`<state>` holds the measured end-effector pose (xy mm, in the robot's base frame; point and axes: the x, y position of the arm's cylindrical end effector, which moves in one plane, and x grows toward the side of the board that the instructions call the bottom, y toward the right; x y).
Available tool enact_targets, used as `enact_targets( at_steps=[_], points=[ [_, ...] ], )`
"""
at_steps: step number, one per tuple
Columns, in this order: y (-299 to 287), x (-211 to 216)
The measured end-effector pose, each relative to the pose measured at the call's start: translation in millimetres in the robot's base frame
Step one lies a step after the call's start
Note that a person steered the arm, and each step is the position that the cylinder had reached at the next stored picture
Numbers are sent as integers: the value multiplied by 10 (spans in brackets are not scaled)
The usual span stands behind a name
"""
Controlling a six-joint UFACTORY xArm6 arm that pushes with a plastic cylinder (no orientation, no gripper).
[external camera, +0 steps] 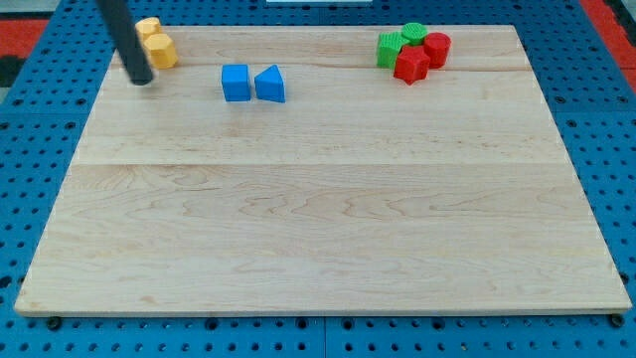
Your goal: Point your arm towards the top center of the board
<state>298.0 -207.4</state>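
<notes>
The arm carries no jaws: it ends in a plain rod, so there is nothing to spread or pinch. My tip rests on the board in its upper left corner, just beside the yellow blocks, which lie at about 1 o'clock from it. The target is the top centre of the board, a bare strip of wood between the blue pair and the green and red cluster. From my tip that spot lies at roughly 3 o'clock, slightly upward, well apart. The blue cube and blue wedge sit near that line, at 3 o'clock from my tip. In my judgement the travel should pass above them, along the top edge, to avoid pushing either. The green blocks and red blocks lie beyond the target.
</notes>
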Motion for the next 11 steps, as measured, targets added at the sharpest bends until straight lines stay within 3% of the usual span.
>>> enact_targets(
  at_steps=[1, 4, 6, 8, 9, 11],
  points=[
    [325, -65],
    [371, -692],
    [746, -846],
    [725, -846],
    [991, -845],
    [2556, -932]
  ],
)
